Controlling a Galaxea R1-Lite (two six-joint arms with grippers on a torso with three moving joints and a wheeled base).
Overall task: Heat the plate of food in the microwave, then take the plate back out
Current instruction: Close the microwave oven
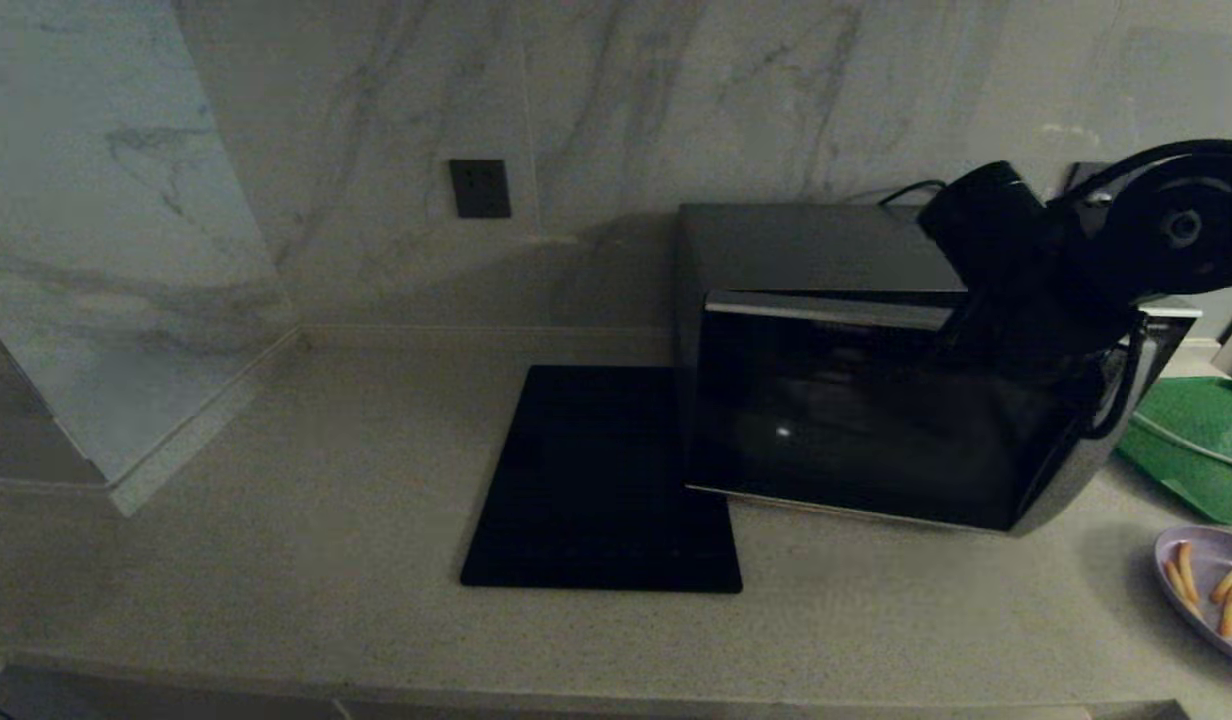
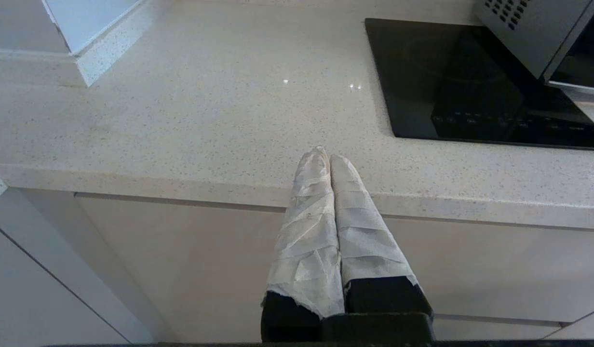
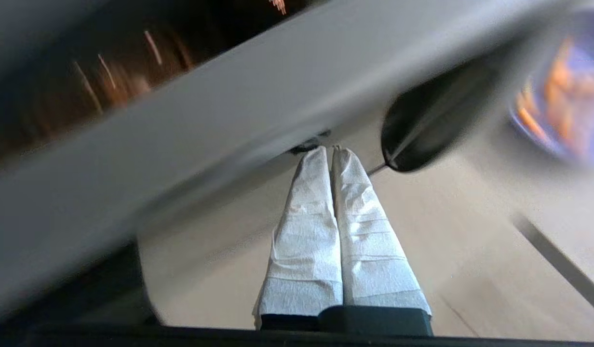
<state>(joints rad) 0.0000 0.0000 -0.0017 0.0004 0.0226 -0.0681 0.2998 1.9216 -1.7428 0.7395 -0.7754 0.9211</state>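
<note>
Plate of food (image 1: 1211, 590) at counter edge; right gripper (image 3: 331, 150) clenched beside microwave (image 1: 856, 420); left gripper (image 2: 326, 156) clenched, parked.

I see a flat black glass cooktop (image 1: 601, 480) lying on the speckled pale countertop (image 1: 276, 500), ahead of the left jaws and off to their right. A green tray (image 1: 1201, 445) sits far on the right side. On the marble wall (image 1: 676, 100) behind, I see a dark outlet plate (image 1: 480, 188).
</note>
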